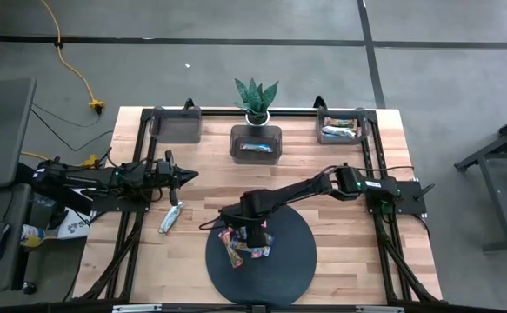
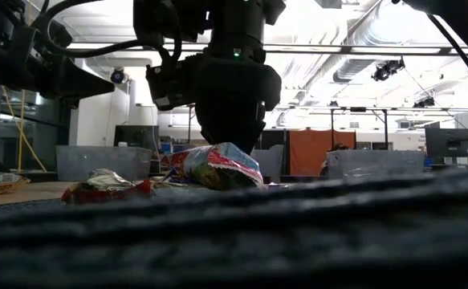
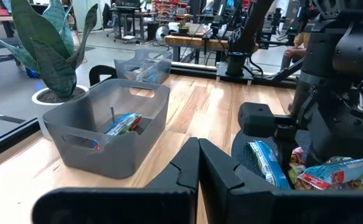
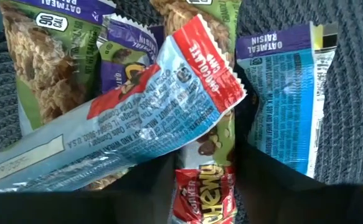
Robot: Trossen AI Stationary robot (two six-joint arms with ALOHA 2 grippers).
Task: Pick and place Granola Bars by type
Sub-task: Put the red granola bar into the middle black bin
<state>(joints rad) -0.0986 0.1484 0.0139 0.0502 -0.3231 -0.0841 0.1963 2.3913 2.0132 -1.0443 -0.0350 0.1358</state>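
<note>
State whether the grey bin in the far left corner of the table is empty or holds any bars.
Apparently empty. In the high view the far-left bin shows only its grey floor, while the middle bin holds a blue bar.

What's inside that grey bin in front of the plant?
The middle bin holds one blue-wrapped bar, seen lying flat from above. The left wrist view shows it leaning on the wall; anything beneath it is hidden.

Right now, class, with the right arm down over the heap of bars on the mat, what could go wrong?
1. The granola bars overlap on the round mat, so the right end effector may lift two types together.
2. A lone bar lies off the mat near the left end effector and may be missed.
</note>
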